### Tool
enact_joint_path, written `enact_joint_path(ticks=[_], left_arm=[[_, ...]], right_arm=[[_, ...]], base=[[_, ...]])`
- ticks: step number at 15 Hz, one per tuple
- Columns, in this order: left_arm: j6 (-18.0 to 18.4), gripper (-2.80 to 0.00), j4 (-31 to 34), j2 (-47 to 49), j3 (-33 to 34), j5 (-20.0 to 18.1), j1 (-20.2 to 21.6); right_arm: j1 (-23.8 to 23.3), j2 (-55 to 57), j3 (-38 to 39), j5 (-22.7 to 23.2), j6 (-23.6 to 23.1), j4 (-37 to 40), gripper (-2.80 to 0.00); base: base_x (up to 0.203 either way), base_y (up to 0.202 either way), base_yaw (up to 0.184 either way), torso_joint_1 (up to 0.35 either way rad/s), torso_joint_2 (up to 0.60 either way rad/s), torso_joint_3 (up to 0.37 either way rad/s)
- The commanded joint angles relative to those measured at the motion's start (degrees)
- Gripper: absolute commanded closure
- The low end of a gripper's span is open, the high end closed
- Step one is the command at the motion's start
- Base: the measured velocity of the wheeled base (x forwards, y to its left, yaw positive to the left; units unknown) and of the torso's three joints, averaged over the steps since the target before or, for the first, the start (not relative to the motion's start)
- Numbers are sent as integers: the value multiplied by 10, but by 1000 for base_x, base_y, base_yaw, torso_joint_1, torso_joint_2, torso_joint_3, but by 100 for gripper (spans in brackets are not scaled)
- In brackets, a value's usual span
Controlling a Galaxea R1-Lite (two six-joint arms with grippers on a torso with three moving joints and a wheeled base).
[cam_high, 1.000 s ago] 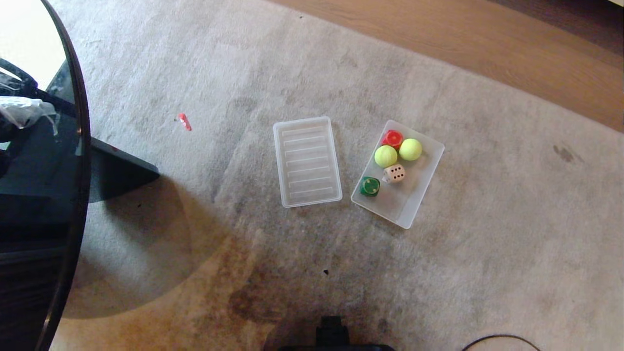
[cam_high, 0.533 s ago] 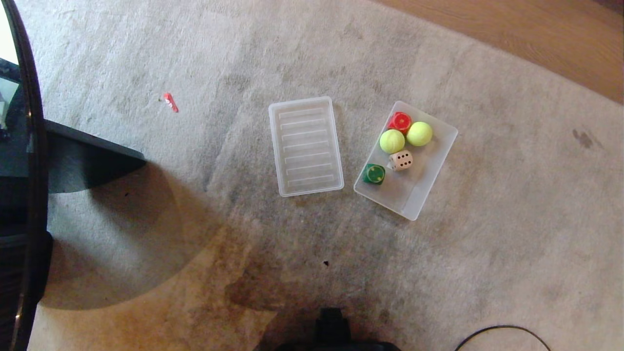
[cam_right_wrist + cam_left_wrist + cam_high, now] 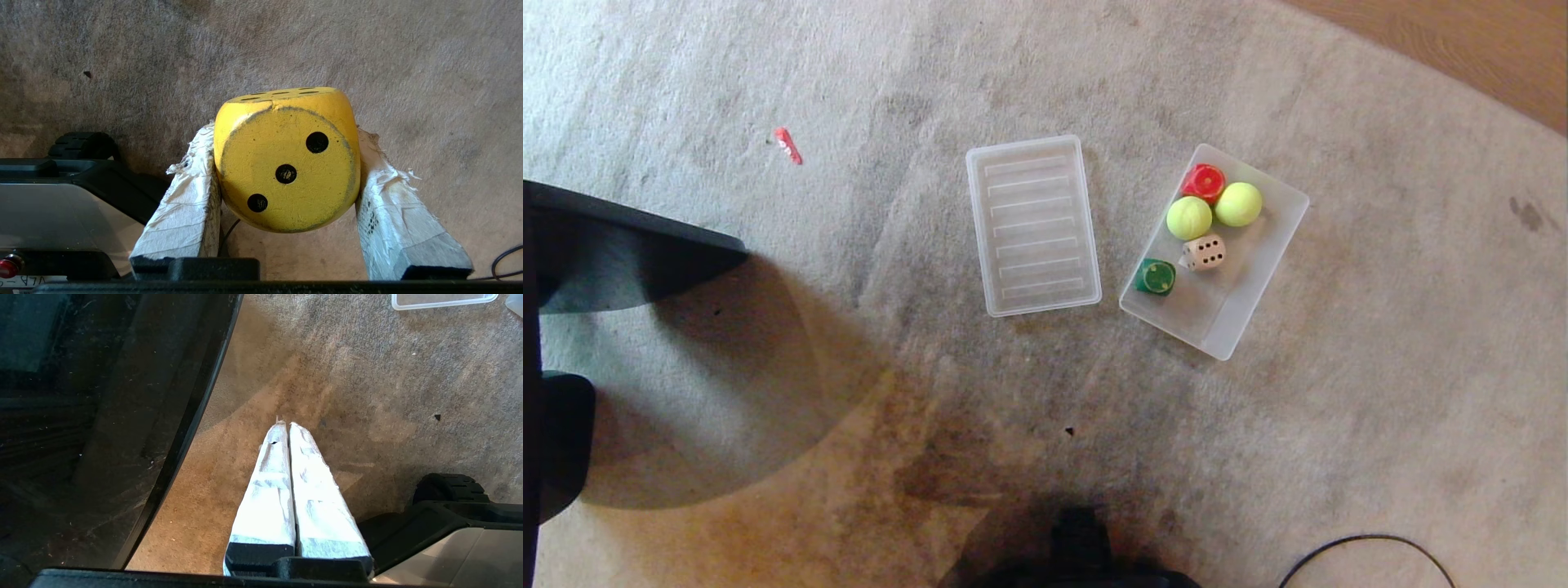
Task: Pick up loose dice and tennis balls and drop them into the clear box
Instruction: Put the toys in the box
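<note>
Not much to read here tbh. There's a handwritten white label (image 3: 24, 281) on the robot's base, cut off by the frame edge, looks like "VLA-" maybe. Otherwise just pips: yellow die (image 3: 286, 163) shows three, beige die (image 3: 1205, 252) shows six.

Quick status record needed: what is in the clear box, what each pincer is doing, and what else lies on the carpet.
box: shallow translucent plastic clear box on the carpet
box contents: two yellow-green tennis balls, beige die with dark pips, red die, green die
right pincer: shut on bright yellow die with black pips, three-pip face to the camera, above bare carpet
left pincer: shut, empty, beside dark glass tabletop
lid: flat ribbed translucent lid lying beside the box, apart from it
other: small red scrap; black cable
</note>
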Motion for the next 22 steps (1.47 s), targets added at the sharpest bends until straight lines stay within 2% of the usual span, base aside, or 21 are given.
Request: enact_joint_path(ticks=[1,18,20,22], left_arm=[[0,0,0,0,0,0,0],[0,0,0,0,0,0,0],[0,0,0,0,0,0,0],[0,0,0,0,0,0,0]], right_arm=[[0,-1,1,2,0,-2,0],[0,0,-8,-4,6,21,0],[0,40,-46,-4,23,1,0],[0,149,-93,-4,41,-20,0]], base=[[0,0,0,0,0,0],[0,0,0,0,0,0],[0,0,0,0,0,0],[0,0,0,0,0,0]])
